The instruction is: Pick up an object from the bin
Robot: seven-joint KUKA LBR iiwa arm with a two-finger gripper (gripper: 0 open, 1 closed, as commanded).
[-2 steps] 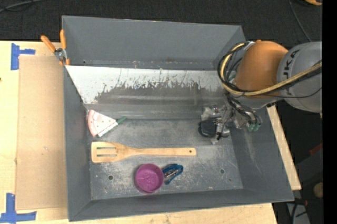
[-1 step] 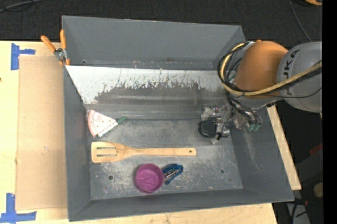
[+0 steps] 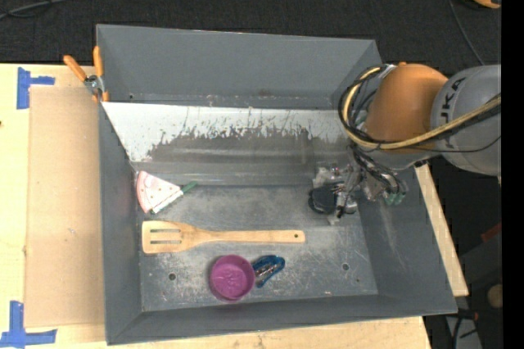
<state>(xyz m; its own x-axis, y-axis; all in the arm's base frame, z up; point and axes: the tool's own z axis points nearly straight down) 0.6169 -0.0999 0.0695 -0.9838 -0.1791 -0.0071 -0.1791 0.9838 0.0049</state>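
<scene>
My gripper [image 3: 334,198] hangs low over the right side of the bin floor, under the orange wrist cover. Nothing shows inside it. A wooden slotted spatula [image 3: 221,237] lies flat across the bin's middle, its handle end pointing right and stopping just below and left of the gripper. A round purple cup [image 3: 232,277] sits near the front wall, and a small blue object [image 3: 269,265] touches its right side.
A pink and white wedge-shaped toy [image 3: 155,192] lies at the left of the floor, above the spatula's slotted head. The arm comes in over the bin's right rim.
</scene>
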